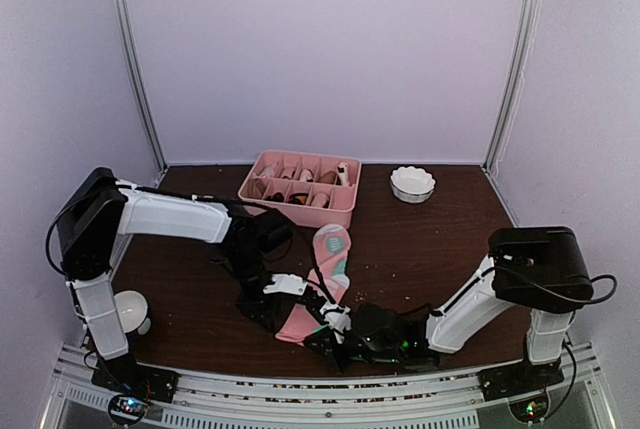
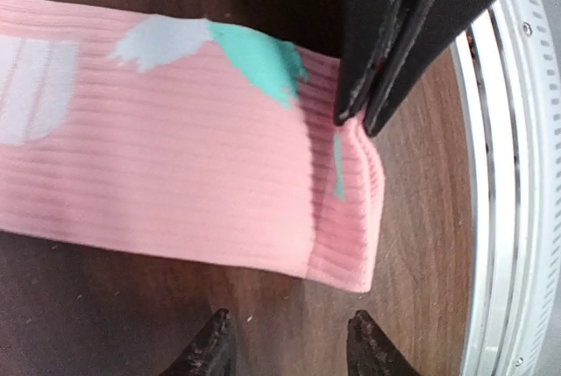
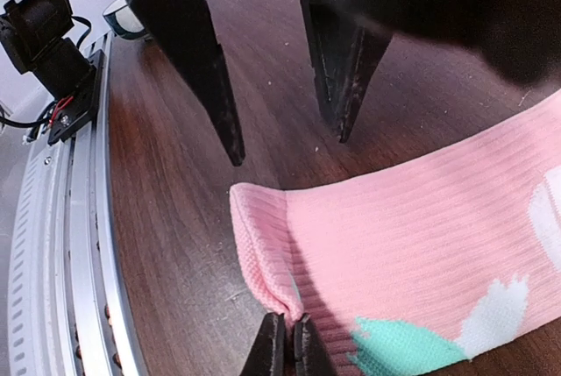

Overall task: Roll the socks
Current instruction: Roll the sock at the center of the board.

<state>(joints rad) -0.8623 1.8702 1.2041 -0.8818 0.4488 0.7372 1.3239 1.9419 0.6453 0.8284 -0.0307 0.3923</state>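
one dark wooden table (image 1: 450, 249) carries everything. two white-and-black arms reach inward over it, the left arm (image 1: 170, 214) and the right arm (image 1: 470, 304). one pink divided tray (image 1: 300, 213) sits at the back with two rows of compartments holding small rolled things, too small to count. one pink sock (image 1: 330, 259) with teal and white patches lies flat near the front edge, between the grippers. two white bowls: one (image 1: 412, 184) beside the tray, one (image 1: 130, 309) at the left arm's base. the right gripper (image 3: 289, 319) is pinched tight on the corner of the sock's cuff. the left gripper (image 2: 289, 319) hangs just beside the cuff, jaws apart, holding nothing.
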